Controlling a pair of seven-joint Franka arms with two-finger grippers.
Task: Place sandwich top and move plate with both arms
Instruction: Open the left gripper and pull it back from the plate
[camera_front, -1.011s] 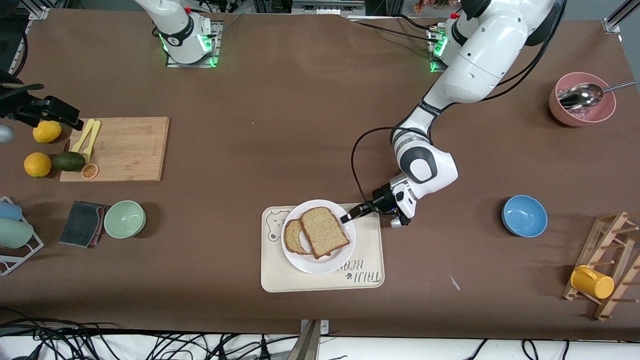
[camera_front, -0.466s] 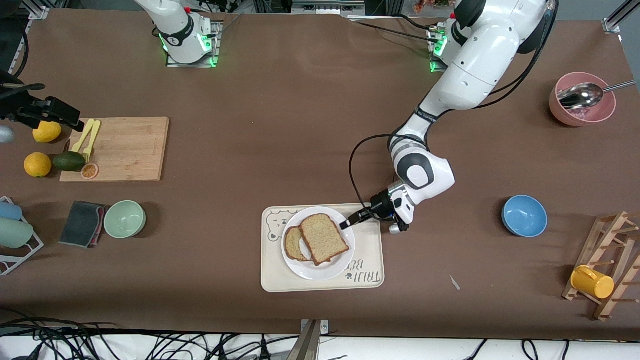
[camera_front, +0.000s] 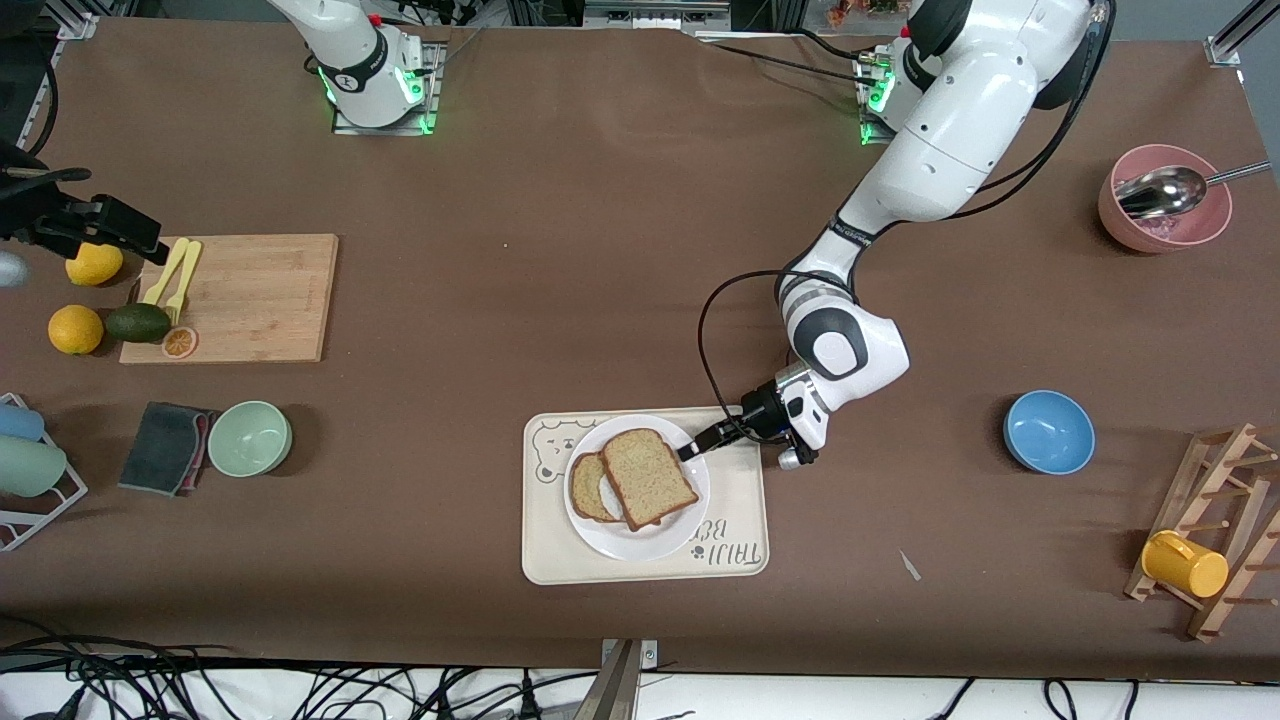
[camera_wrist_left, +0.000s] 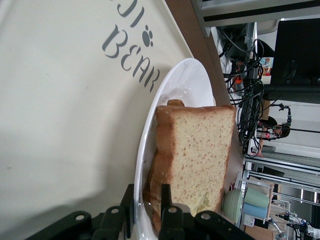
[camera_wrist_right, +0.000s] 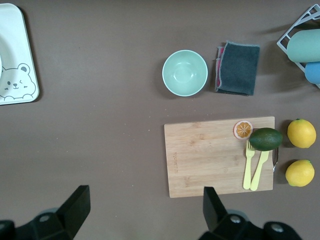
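- Left gripper: low at the plate rim, on the edge toward the left arm's end of the table. The jaws stand a narrow gap apart, one finger outside the rim and the other finger inside it. Whether they press on the rim cannot be told.
- Top slice: lies on the plate, askew over the lower slice, and covers most of it. No finger touches the bread.
- Plate: sits on the tray, toward the tray's edge farther from the front camera.
- Tray: near the table edge closest to the front camera, about midway along it.
- Right gripper: held high over the cutting board at the right arm's end of the table. The arm waits; its jaws are spread wide and hold nothing.
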